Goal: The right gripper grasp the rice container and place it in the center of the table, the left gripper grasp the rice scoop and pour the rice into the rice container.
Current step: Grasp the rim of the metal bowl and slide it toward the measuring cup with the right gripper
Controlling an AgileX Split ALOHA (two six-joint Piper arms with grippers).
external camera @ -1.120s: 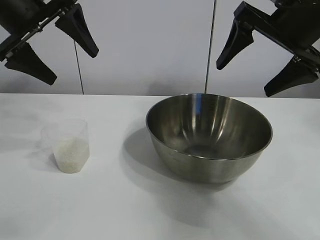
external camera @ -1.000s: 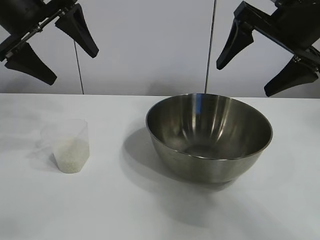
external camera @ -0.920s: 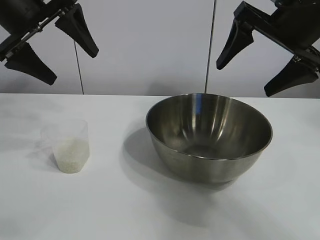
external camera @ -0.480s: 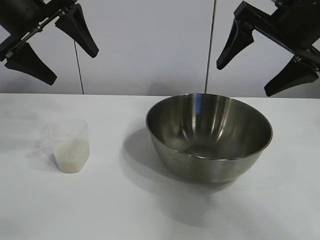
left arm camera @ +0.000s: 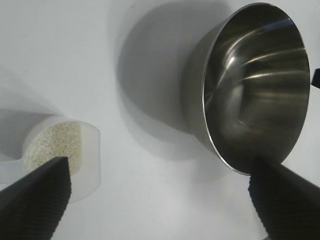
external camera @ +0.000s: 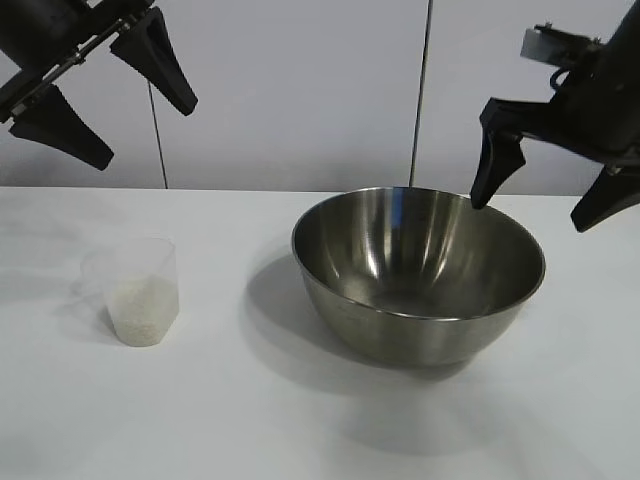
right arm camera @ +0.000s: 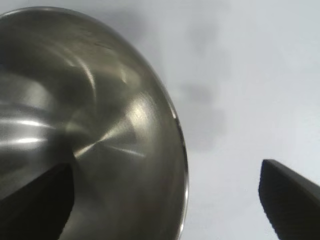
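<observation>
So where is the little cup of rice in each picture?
Exterior view: rice scoop stands at the left on the table.
Left wrist view: it shows at the lower left edge.
Right wrist view: not in it.
Shared landmark: the rice container.

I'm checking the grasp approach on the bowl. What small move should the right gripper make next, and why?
Probably keep lowering until its fingers straddle the rim, then close. The right gripper is open above the bowl, one finger over the inside and one outside, touching nothing yet. The left gripper hangs open above the scoop.
</observation>
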